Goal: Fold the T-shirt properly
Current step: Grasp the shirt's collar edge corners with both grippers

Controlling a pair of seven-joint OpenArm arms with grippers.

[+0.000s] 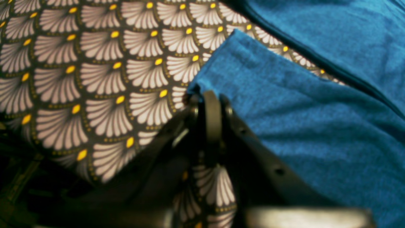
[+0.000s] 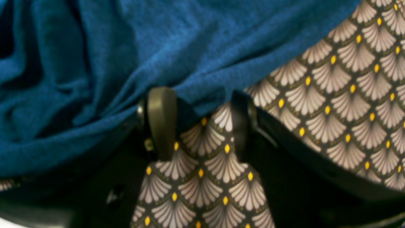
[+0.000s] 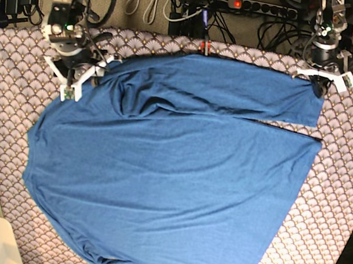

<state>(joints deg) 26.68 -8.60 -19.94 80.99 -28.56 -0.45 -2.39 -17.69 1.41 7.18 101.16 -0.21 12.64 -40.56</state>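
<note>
The T-shirt [image 3: 164, 188] lies spread over most of the table cloth [image 3: 340, 208], which has a pattern of pale fans with small yellow dots. In the base view the body of the shirt covers the middle and lower part of the table, and one long sleeve is folded across the top, running from the upper left to the upper right. Between this sleeve and the body a thin dark gap is visible on the right side. The fabric is mostly flat, with some wrinkles near the upper left where the sleeve meets the body.

The left gripper [image 1: 211, 98] is at the far end of that sleeve – in the base view at the top right of the table. In its wrist view the jaws are pressed together on the corner of the blue sleeve edge, so it has hold of the T-shirt there. The cloth pattern shows beside and under it.

The right gripper [image 2: 197, 107] is at the upper left of the base view, at the bunched part of the shirt. Its fingers [image 2: 162, 117] stand clearly apart, and the patterned cloth is visible between them. The edge of the blue fabric lies just over the fingertips – the jaws are not closed on it.
</note>
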